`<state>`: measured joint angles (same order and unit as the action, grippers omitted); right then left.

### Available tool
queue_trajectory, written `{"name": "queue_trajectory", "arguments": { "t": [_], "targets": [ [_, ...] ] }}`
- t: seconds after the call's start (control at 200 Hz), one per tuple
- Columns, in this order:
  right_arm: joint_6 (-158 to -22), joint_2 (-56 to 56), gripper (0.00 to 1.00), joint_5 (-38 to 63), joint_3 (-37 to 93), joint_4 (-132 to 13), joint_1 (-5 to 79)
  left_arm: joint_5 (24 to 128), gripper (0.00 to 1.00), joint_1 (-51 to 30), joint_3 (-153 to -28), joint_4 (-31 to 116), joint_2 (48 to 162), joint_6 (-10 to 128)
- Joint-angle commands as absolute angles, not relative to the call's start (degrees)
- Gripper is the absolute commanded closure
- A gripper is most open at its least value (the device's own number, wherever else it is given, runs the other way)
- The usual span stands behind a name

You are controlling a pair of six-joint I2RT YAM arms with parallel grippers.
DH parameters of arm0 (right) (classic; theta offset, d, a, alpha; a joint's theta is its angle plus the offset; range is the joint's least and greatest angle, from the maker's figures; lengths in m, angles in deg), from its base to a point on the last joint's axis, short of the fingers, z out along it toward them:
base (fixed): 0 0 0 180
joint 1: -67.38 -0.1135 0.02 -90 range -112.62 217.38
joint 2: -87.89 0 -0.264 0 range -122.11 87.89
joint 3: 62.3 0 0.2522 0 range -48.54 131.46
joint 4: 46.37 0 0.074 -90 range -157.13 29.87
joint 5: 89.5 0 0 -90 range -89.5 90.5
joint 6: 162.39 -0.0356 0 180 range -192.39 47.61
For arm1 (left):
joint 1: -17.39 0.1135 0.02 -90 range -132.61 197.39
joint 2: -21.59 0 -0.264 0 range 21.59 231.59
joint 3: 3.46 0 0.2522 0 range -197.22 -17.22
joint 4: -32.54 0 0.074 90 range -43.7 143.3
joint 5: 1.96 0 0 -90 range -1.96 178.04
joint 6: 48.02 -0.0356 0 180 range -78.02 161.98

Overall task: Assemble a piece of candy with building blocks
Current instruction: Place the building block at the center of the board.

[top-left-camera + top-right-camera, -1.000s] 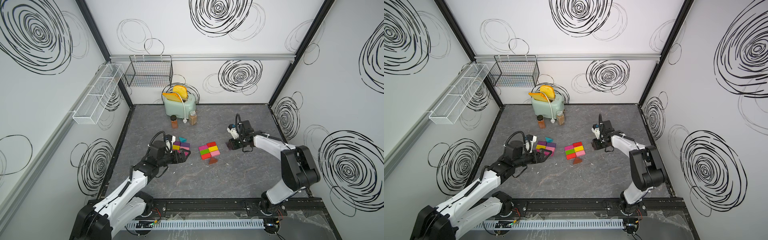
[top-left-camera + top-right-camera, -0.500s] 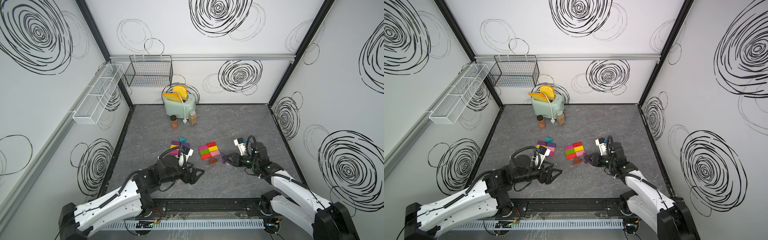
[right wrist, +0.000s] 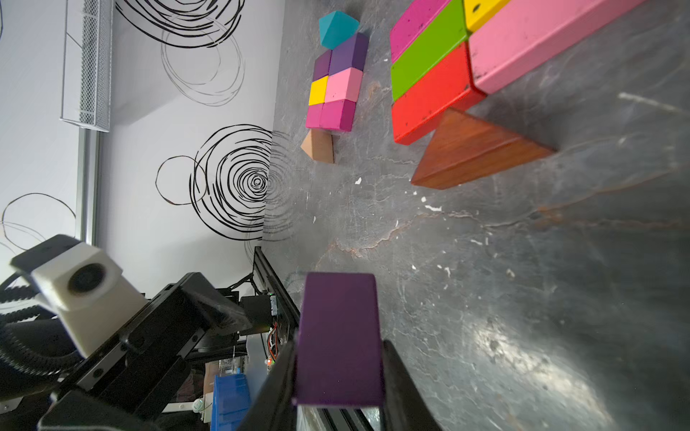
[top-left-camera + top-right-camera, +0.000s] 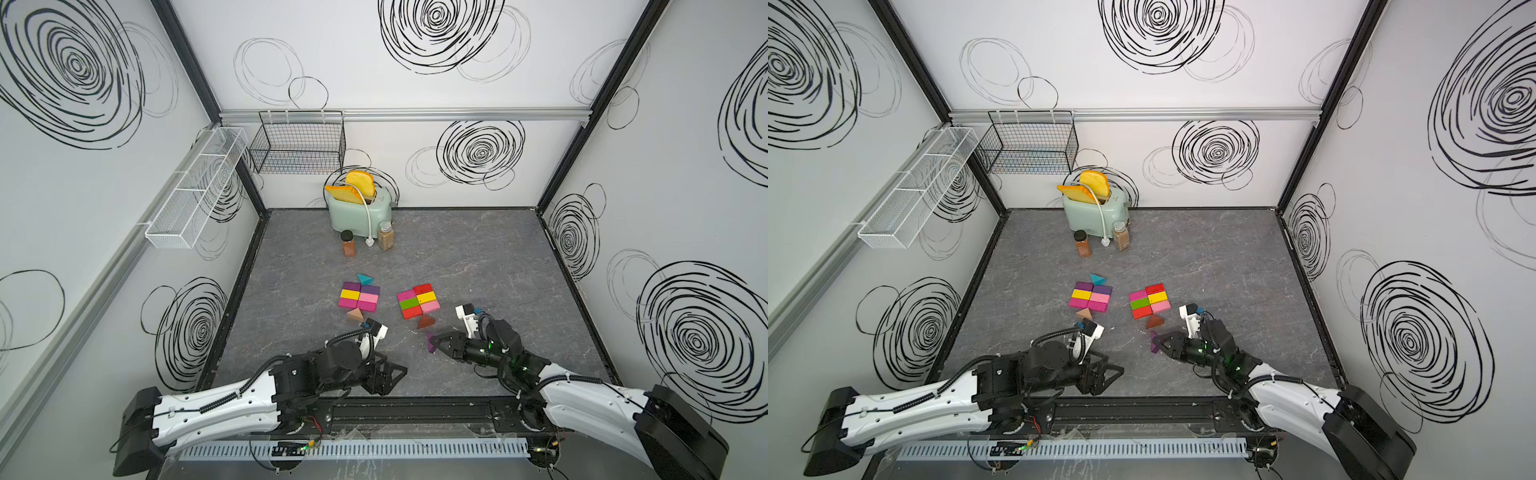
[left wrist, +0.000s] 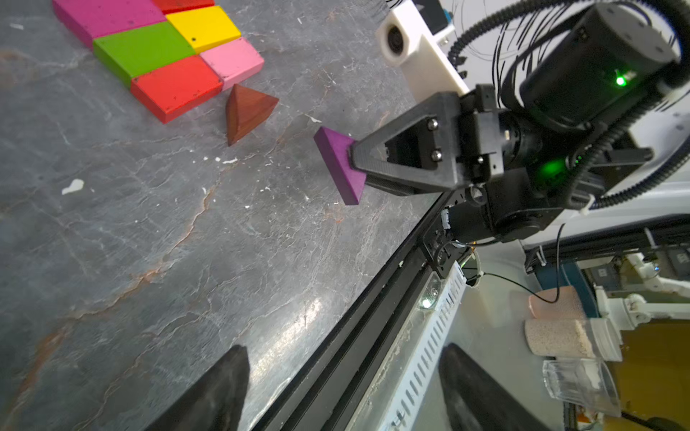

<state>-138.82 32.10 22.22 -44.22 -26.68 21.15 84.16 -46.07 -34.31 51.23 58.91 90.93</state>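
Two flat groups of building blocks lie mid-table in both top views. The left group (image 4: 359,297) has a teal triangle (image 4: 364,278) behind it and a tan triangle (image 4: 354,314) in front. The right group (image 4: 417,301) has a brown triangle (image 4: 426,322) at its near edge. My right gripper (image 4: 434,343) is shut on a purple triangle (image 3: 339,336), held just above the table in front of the brown triangle. My left gripper (image 4: 395,380) hangs open and empty over the table's front edge, its fingertips (image 5: 231,373) wide apart.
A mint toaster (image 4: 359,210) with toast stands at the back, with two brown spice jars (image 4: 348,243) (image 4: 386,236) before it. A black wire basket (image 4: 299,145) and a white rack (image 4: 195,191) hang on the walls. The black front rail (image 4: 415,411) runs under both arms.
My left gripper has pulled back from the left block group to the front edge. My right gripper has swung from the far right to the front with the purple triangle.
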Motion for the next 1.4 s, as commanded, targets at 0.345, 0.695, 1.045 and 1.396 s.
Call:
{"name": "queue_trajectory", "arguments": {
  "t": [0.345,0.695,1.045,1.396],
  "targets": [
    [-146.04,6.30,0.82,18.03,-42.99,4.12,14.15,68.86,0.13,-34.64,-29.50,34.48,65.56,103.48],
    [-156.66,-12.43,0.80,14.40,-41.47,24.58,10.25,79.44,0.15,-38.81,-36.41,44.89,75.31,91.92],
    [-161.33,-20.06,0.73,12.02,-41.03,28.96,7.77,83.43,0.23,-41.52,-36.15,39.68,82.76,89.53],
    [-161.95,-21.36,0.65,10.97,-41.22,28.64,7.17,82.33,0.37,-41.50,-36.35,34.59,89.86,88.46]
  ]
}}
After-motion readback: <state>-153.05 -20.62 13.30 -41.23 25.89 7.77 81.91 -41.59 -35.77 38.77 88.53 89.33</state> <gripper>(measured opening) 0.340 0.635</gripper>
